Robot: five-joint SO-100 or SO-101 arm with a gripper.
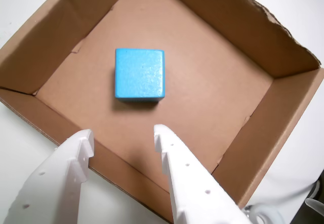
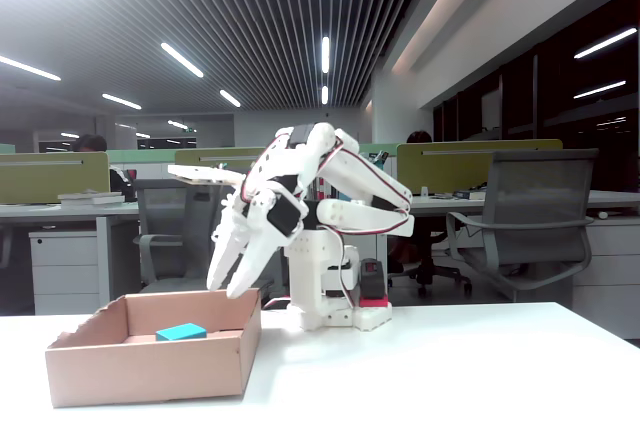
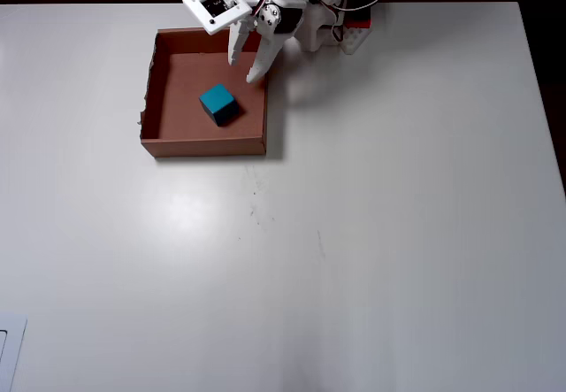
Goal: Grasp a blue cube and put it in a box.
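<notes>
The blue cube (image 1: 139,74) rests on the floor of the brown cardboard box (image 1: 253,42), near its middle. It also shows in the fixed view (image 2: 181,332) and the overhead view (image 3: 217,103). My white gripper (image 1: 124,133) hangs open and empty above the box's near wall, apart from the cube. In the fixed view the gripper (image 2: 228,285) is raised over the box's (image 2: 150,370) right end. In the overhead view the gripper (image 3: 243,67) is over the box's (image 3: 203,145) upper right corner.
The box stands on a white table (image 3: 380,233) near the arm's base (image 3: 340,29). An office with desks and chairs (image 2: 520,223) lies behind the table. A white object (image 3: 9,348) pokes in at the table's lower left corner.
</notes>
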